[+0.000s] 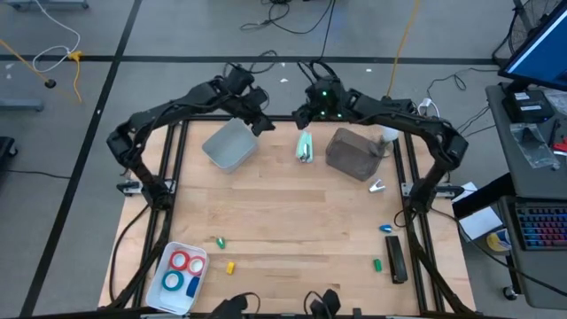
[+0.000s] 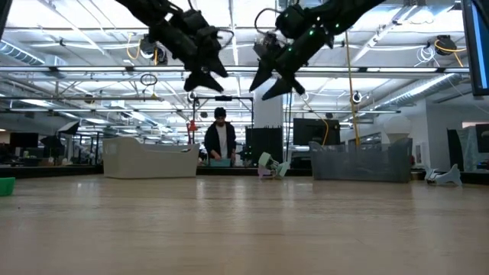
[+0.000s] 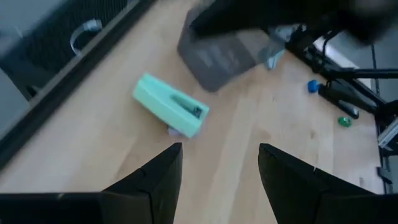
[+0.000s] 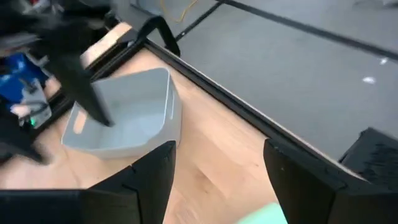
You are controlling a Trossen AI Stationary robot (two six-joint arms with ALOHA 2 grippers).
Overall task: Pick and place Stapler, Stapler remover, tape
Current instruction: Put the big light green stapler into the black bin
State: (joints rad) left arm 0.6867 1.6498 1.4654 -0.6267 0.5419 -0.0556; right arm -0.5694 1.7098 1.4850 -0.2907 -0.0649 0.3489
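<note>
Stapler [image 1: 305, 147], mint green, lies on the far side of the table between the pale bin [image 1: 229, 146] and the dark bin [image 1: 353, 151], right gripper [image 1: 305, 118] open-jawed high above the table, left gripper [image 1: 263, 124] parted and empty; 4 tape rolls [image 1: 182, 271] sit in the white tray [image 1: 166, 259] near left, sorting apparently unfinished

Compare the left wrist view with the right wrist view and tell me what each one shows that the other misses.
Only the left wrist view shows the whole mint-green stapler lying on the wooden table, the dark grey bin beyond it, and a small blue piece and a green piece near the black frame rail. Only the right wrist view shows the light grey bin. Both show the table, each arm's own open fingers, and a blurred part of the other arm.
</note>
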